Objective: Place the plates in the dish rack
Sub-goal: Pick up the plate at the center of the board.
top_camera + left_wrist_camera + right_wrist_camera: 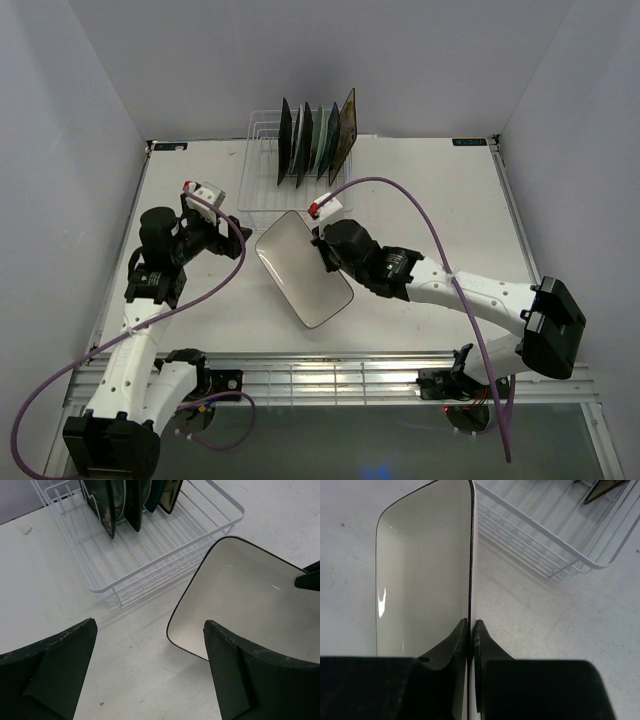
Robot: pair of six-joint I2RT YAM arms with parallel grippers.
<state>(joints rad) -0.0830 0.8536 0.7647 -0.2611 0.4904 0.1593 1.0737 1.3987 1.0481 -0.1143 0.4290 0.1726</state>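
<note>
The white rectangular plate [300, 272] with a thin dark rim is held tilted over the table, just in front of the white wire dish rack [258, 190]. My right gripper [325, 248] is shut on its right rim; the right wrist view shows the rim [470, 570] edge-on between the closed fingers [471, 624]. Several plates [315, 140] stand upright in the far half of the rack. My left gripper [150, 625] hangs open over bare table, left of the white plate [250, 595] and in front of the rack [150, 565]; nothing is between its fingers.
The rack's near half [545, 535] has no plates in it. Purple cables [430, 230] loop over both arms. Grey walls close in the table on the left, right and far sides. A slatted metal edge [340, 378] runs along the near side.
</note>
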